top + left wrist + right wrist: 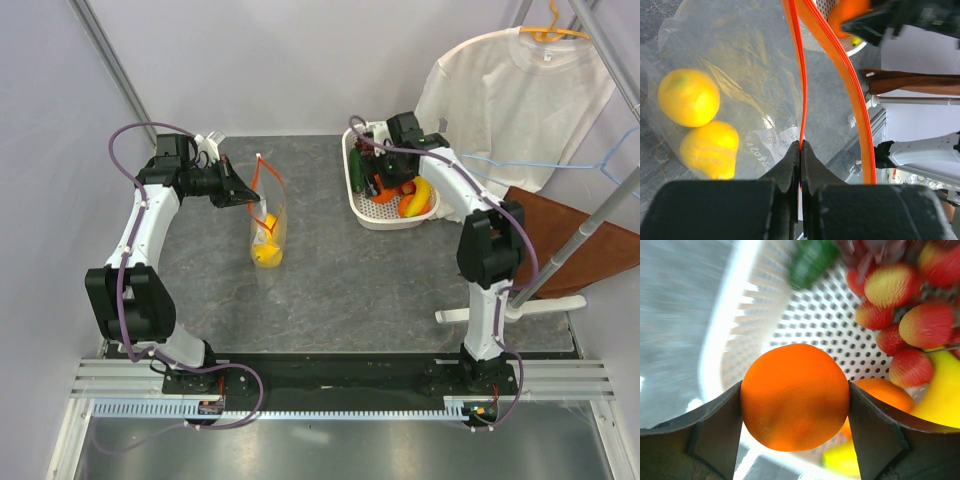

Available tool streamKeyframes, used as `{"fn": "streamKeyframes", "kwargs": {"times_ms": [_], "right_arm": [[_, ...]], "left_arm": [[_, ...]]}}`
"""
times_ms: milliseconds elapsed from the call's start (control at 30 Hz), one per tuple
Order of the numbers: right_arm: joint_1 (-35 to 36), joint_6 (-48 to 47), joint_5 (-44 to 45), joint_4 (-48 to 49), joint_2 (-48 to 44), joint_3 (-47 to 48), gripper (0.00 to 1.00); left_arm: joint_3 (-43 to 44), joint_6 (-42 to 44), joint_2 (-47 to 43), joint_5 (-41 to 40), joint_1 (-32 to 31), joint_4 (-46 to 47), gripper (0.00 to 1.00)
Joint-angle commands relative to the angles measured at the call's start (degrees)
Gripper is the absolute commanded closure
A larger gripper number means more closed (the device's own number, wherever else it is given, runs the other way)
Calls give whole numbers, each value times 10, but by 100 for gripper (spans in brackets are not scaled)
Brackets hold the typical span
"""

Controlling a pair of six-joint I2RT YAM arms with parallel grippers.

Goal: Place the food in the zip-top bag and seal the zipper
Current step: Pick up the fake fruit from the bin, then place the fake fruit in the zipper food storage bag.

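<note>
The white label (774,146) on the clear zip-top bag (268,236), left of centre in the overhead frame, is too blurred to read, two yellow fruits (688,97) lie inside, the left gripper (800,149) pinches the orange-red zipper (801,75), and the right gripper (795,390) clamps one orange fruit (792,407) over the white basket (725,340).

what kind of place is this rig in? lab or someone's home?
Probably a lab test cell, not a home: arm bases bolted to an aluminium rail, plain white partition walls, and props like a hung white T-shirt and a basket of toy fruit.
</note>
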Motion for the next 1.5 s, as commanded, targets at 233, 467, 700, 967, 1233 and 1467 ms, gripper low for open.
{"fn": "streamKeyframes", "kwargs": {"times_ms": [233, 467, 700, 967, 1233, 1467], "right_arm": [[23, 195, -244, 145, -215, -7, 62], [111, 215, -230, 205, -201, 6, 61], [176, 185, -216, 223, -160, -20, 61], [228, 86, -99, 258, -145, -103, 57], [232, 83, -70, 271, -142, -78, 9], [212, 82, -66, 266, -202, -56, 2]], "left_arm": [[-16, -6, 23, 18, -19, 21, 98], [14, -29, 37, 16, -74, 14, 98], [22, -29, 33, 21, -79, 10, 98], [46, -14, 26, 76, -78, 11, 98], [49, 4, 26, 108, -78, 15, 98], [49, -29, 33, 91, -77, 51, 98]]}}
